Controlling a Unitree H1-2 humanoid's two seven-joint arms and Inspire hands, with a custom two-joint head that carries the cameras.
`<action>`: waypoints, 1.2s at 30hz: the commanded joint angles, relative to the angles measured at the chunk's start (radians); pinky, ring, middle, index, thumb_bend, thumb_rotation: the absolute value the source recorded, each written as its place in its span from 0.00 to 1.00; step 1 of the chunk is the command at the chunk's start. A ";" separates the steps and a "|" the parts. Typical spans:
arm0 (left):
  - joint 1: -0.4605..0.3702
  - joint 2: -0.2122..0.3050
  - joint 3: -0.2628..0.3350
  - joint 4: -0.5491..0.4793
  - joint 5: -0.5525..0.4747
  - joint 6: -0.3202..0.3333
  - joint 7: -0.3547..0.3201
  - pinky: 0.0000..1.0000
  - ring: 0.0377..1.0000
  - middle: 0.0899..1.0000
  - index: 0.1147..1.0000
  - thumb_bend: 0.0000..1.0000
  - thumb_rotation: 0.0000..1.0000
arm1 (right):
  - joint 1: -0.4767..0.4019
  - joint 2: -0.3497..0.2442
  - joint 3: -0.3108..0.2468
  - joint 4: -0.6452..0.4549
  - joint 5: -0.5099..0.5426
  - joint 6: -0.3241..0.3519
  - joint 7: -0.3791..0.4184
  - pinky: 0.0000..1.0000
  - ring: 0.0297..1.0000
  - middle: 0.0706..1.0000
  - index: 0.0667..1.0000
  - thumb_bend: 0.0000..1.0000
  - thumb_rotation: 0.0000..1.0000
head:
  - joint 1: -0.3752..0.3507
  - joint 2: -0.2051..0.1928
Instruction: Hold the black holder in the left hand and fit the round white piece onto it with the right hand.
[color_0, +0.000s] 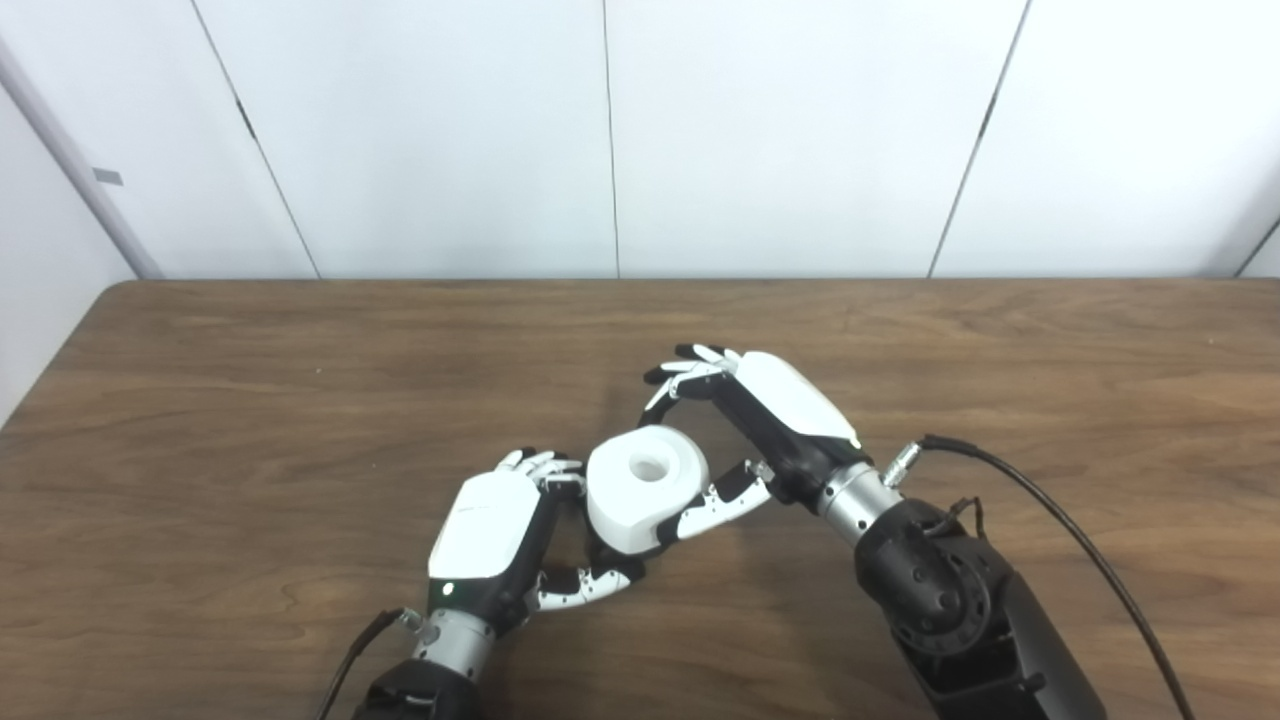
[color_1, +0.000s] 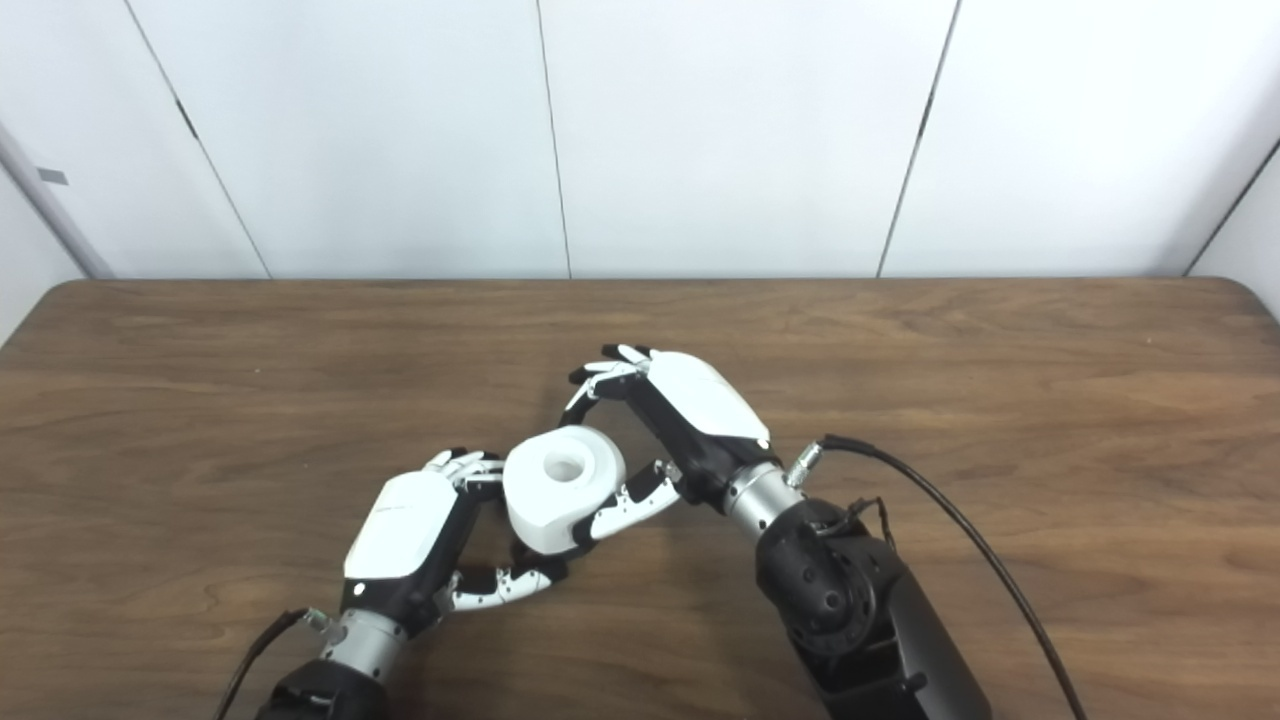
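Looking down from the head cameras, you have the round white plastic piece with a central hole (color_0: 648, 487) sitting between the two hands, above the brown wood-grain tabletop (color_0: 250, 400). It lies just right of the left robot hand (color_0: 500, 530) and just left of and nearer than the right robot hand (color_0: 745, 430). Its bore points up and slightly toward the cameras, so the fit runs along that roughly vertical axis. The right robot hand's thumb touches the piece's lower right flank while its index finger reaches down to the far edge and its other fingers (color_1: 605, 375) curl over open space beyond it; whether that counts as a grip you cannot tell. The left robot hand is curled in against the piece's left side and underside, presumably around the black holder, but that holder is almost wholly hidden beneath the white piece, so you cannot confirm the grasp, nor whether the piece is seated or only resting on top.
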 joint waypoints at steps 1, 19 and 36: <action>0.013 -0.001 -0.029 0.034 0.021 0.005 -0.048 0.93 0.85 0.74 0.42 0.52 0.05 | -0.024 -0.007 0.004 -0.020 -0.019 0.009 0.018 1.00 0.96 0.84 0.46 0.52 0.16 | 0.000 0.000; 0.011 0.001 -0.028 0.038 0.021 0.006 -0.048 0.93 0.85 0.74 0.42 0.52 0.05 | -0.036 -0.041 0.006 -0.015 -0.033 0.019 0.076 1.00 1.00 0.99 0.78 1.00 0.44 | -0.008 0.000; 0.010 0.008 -0.023 0.042 0.015 0.004 -0.049 0.93 0.85 0.74 0.42 0.52 0.05 | -0.021 -0.084 -0.031 -0.082 -0.036 0.059 0.134 1.00 1.00 1.00 0.85 1.00 0.44 | -0.016 -0.004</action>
